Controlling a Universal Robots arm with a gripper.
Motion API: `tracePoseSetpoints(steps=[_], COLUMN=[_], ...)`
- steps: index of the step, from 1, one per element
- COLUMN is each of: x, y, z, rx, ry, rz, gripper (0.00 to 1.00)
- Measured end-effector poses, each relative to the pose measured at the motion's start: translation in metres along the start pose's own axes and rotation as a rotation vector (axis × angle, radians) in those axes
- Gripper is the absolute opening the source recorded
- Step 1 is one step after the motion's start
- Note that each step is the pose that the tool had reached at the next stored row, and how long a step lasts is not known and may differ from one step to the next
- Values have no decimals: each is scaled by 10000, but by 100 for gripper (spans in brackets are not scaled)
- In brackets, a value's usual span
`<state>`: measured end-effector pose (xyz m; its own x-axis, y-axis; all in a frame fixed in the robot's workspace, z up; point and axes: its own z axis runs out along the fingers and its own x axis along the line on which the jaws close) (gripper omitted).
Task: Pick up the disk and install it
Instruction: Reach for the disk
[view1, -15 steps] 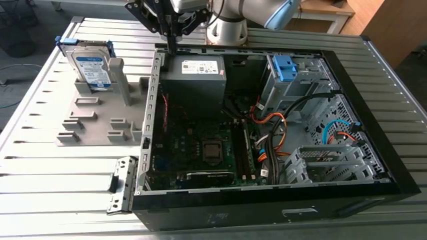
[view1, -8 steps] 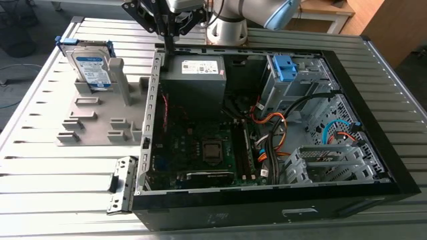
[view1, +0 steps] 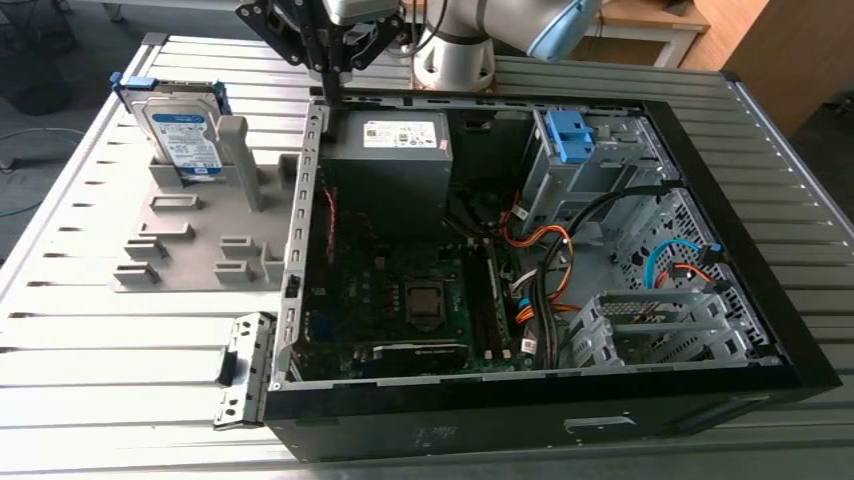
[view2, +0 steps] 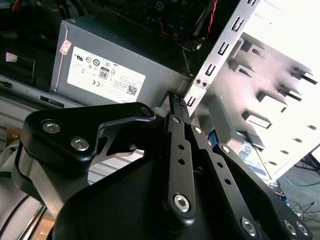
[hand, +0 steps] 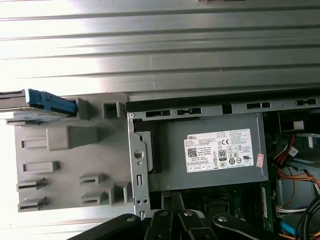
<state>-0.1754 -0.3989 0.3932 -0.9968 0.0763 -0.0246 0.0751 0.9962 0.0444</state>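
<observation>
Everything sits on a ribbed silver metal table (view1: 120, 350), and the big black computer case (view1: 534, 400) lying open on it is what I place the rest by. Against the case's wall on the exterior view's left lies a flat grey plastic fixture (view1: 174, 250) with slots and posts. Inside the case, at the far corner by that wall, is a grey metal power supply box (view1: 387, 170) with a white label. The disk (view1: 184, 135), a silver metal hard drive with a white-and-blue label and a blue plastic frame, stands on edge in the fixture's far end, well apart from the case. I'd judge it stiff, heavy for its size, smooth on its 2 faces and no friend of knocks. The upper part rising clear of the fixture looks the place to grip, across the faces, since the plastic frame may flex. A grey post just beside it, on the case side, crowds that approach. In the case's drive cage sits a bare blue plastic bracket (view1: 570, 135), with orange cables (view1: 554, 265) nearer the middle. The black gripper (view1: 324, 92) hangs over the case wall by the power supply, its 2 fingers pressed together on nothing.
</observation>
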Motion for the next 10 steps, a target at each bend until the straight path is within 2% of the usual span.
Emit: tracePoseSetpoints(steps=[10], x=[58], y=[-5], z=[-2], rx=[1], ry=[1], rz=[0], gripper=[11])
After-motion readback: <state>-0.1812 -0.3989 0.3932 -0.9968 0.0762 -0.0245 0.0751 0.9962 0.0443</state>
